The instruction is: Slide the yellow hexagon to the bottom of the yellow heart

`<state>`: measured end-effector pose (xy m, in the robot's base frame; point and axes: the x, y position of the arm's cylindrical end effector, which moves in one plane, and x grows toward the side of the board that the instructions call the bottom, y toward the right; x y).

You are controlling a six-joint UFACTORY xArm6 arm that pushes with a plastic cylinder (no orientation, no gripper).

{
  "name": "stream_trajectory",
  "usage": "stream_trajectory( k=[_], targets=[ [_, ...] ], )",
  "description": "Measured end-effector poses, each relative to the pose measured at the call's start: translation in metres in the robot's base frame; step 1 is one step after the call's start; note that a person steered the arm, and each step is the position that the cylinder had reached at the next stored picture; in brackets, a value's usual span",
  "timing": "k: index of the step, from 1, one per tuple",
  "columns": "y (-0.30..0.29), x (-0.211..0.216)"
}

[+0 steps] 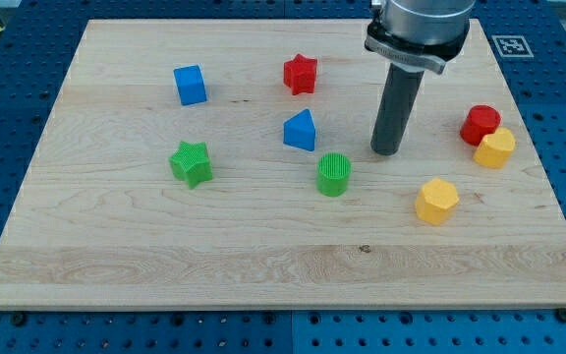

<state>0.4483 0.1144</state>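
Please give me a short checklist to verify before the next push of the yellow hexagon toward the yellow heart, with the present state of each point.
1. Both yellow blocks in view: ok. One lies lower, the other is at the view's right.
2. Which is the hexagon and which the heart: cannot tell for sure; the lower one looks like the hexagon.
3. My tip touching a block: not ok; it stands apart, to the upper left of the lower yellow block.
4. Space below the right yellow block: ok, bare board.
5. Red block near the target: not ok; it touches the right yellow block.
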Motion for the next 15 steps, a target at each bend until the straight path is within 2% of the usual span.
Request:
stream_trajectory(
  k=[4,8,13,14,15],
  targets=[
    [-0.015,0.085],
    [0.055,0.085],
    [0.069,0.081],
    [0.061,0.069],
    [0.078,0.059]
  ],
)
